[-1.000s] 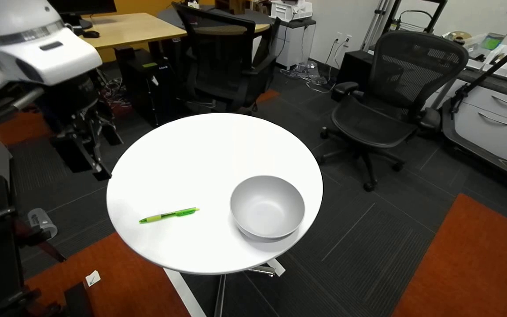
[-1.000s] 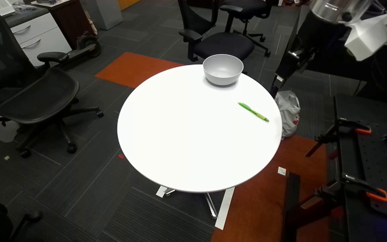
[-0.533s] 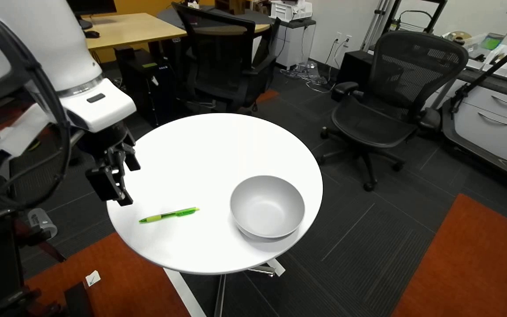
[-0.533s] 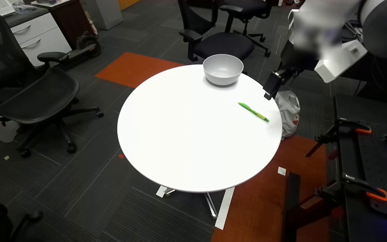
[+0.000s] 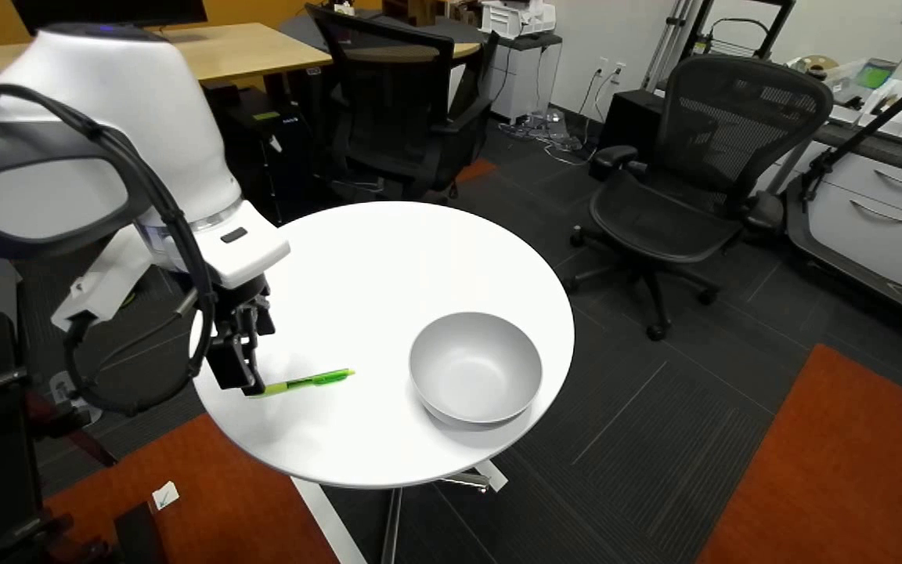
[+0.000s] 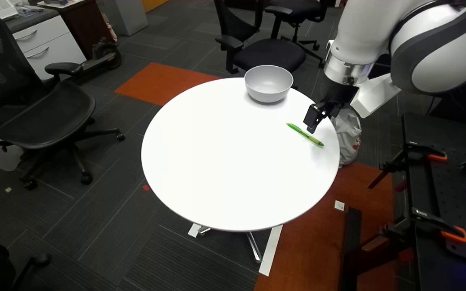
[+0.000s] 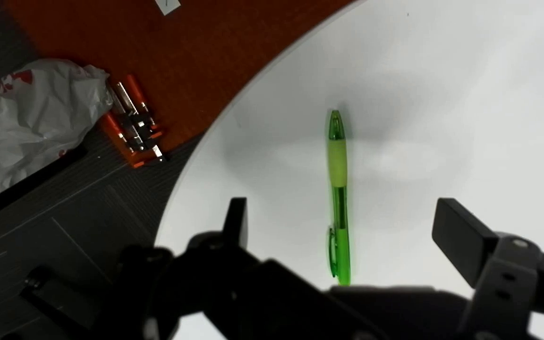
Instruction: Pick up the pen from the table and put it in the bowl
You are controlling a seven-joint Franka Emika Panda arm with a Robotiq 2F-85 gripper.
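The green clip pen (image 7: 340,203) lies ungrasped on the round white table (image 5: 388,262), framed in the wrist view by the widely spread Robotiq gripper (image 7: 340,219); approach appears nearly complete, with grasp, lift and release into the grey bowl (image 5: 476,372) outstanding.

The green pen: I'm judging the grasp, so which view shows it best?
The wrist view: the green pen appears large there, its tip and clip clear. Both exterior views show it smaller; in an exterior view the pincer partly covers one end.
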